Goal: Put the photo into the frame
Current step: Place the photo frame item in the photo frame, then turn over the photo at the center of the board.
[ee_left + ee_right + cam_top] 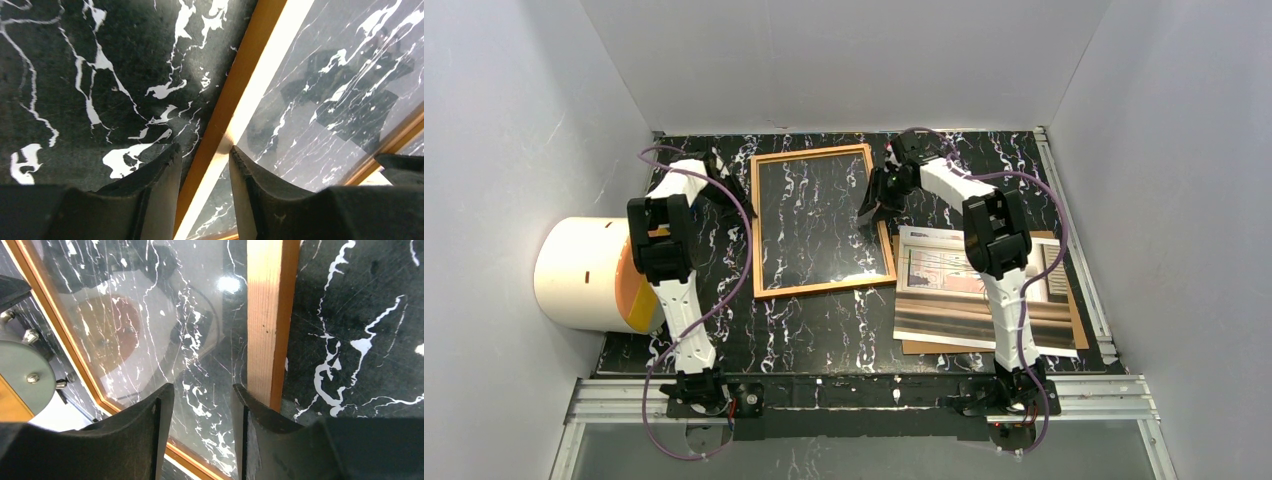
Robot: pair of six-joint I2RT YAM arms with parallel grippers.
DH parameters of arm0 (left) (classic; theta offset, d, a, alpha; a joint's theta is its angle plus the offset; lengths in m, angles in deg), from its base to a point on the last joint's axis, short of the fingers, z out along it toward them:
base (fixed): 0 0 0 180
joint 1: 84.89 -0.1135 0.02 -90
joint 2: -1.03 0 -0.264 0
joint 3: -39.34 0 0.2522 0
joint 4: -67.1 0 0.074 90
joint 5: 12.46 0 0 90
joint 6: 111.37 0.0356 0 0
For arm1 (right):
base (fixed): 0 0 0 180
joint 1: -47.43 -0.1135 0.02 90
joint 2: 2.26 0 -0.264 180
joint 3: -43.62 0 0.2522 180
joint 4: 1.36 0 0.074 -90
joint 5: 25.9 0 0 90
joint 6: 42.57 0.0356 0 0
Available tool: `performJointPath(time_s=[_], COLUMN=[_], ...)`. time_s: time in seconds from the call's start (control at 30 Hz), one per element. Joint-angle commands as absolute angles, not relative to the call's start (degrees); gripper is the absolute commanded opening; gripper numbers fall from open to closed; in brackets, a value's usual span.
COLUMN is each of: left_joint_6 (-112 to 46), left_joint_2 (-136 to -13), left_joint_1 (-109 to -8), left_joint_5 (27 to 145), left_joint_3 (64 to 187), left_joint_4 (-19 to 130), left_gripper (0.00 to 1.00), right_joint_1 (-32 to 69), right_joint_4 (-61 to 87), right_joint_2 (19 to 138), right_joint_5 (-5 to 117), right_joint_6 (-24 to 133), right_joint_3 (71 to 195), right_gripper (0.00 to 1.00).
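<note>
Black marbled counter carries all items. Nearest, on the right, the photo lies face up on a brown backing board, partly hidden under the right arm. Just beside it, at centre, the frame lies flat; the counter pattern shows through its glass. Farther back, the left pincer stands with jaws apart across the left rail. The right pincer stands with jaws apart, one finger over the glass and one at the right rail.
</note>
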State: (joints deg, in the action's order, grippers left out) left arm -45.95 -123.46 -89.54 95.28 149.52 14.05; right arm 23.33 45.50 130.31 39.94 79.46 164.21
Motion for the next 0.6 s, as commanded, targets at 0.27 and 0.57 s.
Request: performJointPath(time_s=[0.27, 0.57], left_joint_6=[-48.13, -48.34], left_joint_2=[-113.40, -102.53], left_joint_1=[-89.04, -82.08], left_joint_5=[87.64, 90.53], left_joint_3=[151.80, 144.21], left_joint_4=[10.40, 12.14], left_gripper=[0.51, 0.70], right_joint_1=[27.63, 32.56], right_joint_4=[40.79, 51.09], right_joint_2=[108.09, 85.72], right_joint_5=[52.76, 68.81], right_joint_6=[83.26, 89.30], right_joint_3=[152.73, 130.69], right_gripper=[0.66, 0.77])
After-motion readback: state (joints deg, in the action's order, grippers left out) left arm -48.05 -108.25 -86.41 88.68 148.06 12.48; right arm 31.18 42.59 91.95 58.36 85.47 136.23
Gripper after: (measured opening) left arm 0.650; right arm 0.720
